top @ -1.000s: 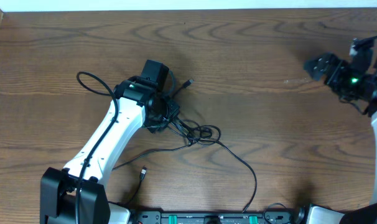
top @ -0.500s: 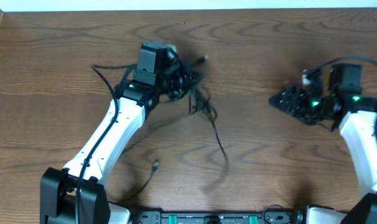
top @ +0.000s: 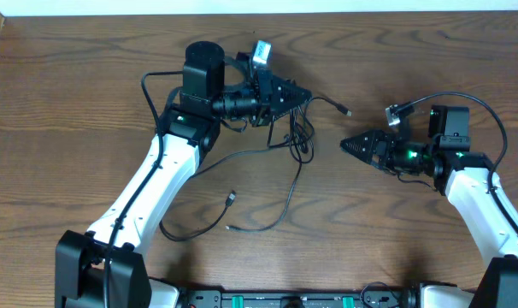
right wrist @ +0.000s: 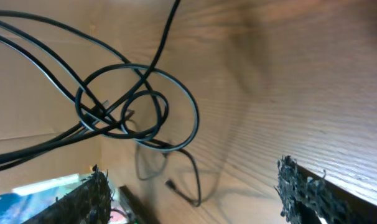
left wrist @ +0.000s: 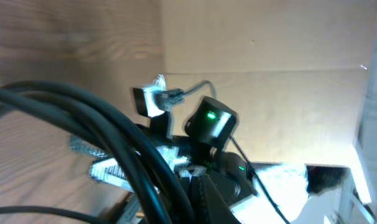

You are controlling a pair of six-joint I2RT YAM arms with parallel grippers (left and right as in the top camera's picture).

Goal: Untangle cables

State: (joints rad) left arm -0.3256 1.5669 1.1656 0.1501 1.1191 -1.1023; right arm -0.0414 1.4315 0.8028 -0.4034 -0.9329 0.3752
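The left hand, now pinching the cables, has hoisted the knot off the surface toward the middle, and the right hand has swung in spread beside the dangling loops, so pulling strands apart looks imminent.

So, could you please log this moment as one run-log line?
left pincer: shut on cables | right pincer: open, empty, facing cables | cables: tangled

cables: bunched at left jaws, ends trailing forward on table | right jaws: right of bunch, apart
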